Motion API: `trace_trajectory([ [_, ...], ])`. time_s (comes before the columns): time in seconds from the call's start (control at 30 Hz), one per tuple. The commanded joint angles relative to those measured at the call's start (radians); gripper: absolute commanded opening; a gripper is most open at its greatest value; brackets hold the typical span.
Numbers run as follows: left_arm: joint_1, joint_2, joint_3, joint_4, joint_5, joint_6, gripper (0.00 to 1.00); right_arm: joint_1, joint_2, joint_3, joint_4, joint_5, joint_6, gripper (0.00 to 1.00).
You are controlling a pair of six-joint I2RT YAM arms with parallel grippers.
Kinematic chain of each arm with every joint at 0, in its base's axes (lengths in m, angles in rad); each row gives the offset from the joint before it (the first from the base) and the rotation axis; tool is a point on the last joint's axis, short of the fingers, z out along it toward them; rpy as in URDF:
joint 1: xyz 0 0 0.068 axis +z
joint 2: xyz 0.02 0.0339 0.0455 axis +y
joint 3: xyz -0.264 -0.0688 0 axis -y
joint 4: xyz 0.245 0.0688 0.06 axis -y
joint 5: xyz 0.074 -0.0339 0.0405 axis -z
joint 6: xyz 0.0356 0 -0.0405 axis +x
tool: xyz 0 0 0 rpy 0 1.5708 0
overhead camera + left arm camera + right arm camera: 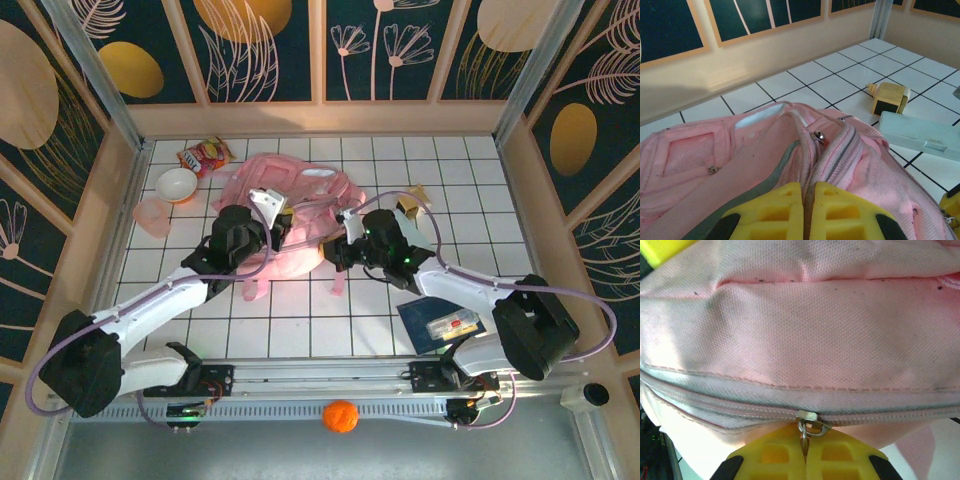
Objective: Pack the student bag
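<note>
The student bag, a big light-pink backpack, lies in the middle of the tiled table. My left gripper rests on its left part. In the left wrist view its yellow fingers are shut on a fold of pink fabric beside a zipper track, and a metal zipper slider sits just ahead. My right gripper is at the bag's near right edge. Its yellow fingers are shut on the metal ring pull of a zipper slider on a closed zipper of the student bag.
A snack packet, a white bowl and a pink cup lie at the far left. A small yellow bottle and a pale box are right of the bag. A dark booklet with a clear case lies near right.
</note>
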Motion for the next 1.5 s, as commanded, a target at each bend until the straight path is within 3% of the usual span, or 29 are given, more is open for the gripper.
trace_trajectory([
  [0.0, -0.012, 0.014, 0.009, 0.120, -0.087, -0.063, 0.00, 0.022, -0.016, 0.063, -0.016, -0.105, 0.067, 0.00],
  [0.1, -0.050, 0.045, 0.017, 0.135, -0.105, -0.093, 0.00, 0.032, -0.016, 0.067, 0.022, -0.137, 0.104, 0.00],
  [0.23, -0.094, 0.094, 0.039, 0.165, -0.107, -0.175, 0.00, 0.017, -0.036, 0.042, -0.005, -0.089, 0.120, 0.00],
  [0.43, -0.122, 0.099, 0.056, 0.149, -0.092, -0.272, 0.00, -0.105, -0.078, -0.018, -0.064, -0.088, 0.145, 0.00],
  [0.67, -0.207, 0.087, -0.008, 0.199, -0.071, -0.387, 0.00, -0.173, -0.065, -0.039, -0.117, -0.102, 0.077, 0.00],
  [0.7, -0.207, 0.082, -0.006, 0.186, -0.088, -0.375, 0.08, -0.172, -0.064, -0.048, -0.118, -0.107, 0.067, 0.00],
  [0.8, -0.204, 0.047, -0.003, 0.132, -0.145, -0.249, 0.56, -0.241, -0.058, -0.070, -0.113, -0.136, 0.038, 0.00],
  [0.87, -0.174, 0.029, 0.009, 0.082, -0.101, -0.139, 0.70, -0.253, -0.050, -0.066, -0.124, -0.151, 0.014, 0.00],
  [0.97, -0.083, 0.020, 0.044, -0.075, 0.175, 0.035, 0.86, -0.258, -0.042, -0.058, -0.134, -0.166, -0.014, 0.00],
  [1.13, -0.071, 0.066, 0.078, -0.357, 0.213, 0.395, 0.92, -0.262, -0.023, -0.046, -0.143, -0.181, -0.044, 0.00],
  [1.33, -0.071, 0.134, 0.066, -0.339, 0.168, 0.482, 0.95, -0.263, -0.011, -0.038, -0.136, -0.195, -0.050, 0.00],
  [1.47, -0.071, 0.182, 0.059, -0.240, 0.036, 0.463, 0.90, -0.262, -0.015, -0.041, -0.126, -0.213, -0.052, 0.00],
])
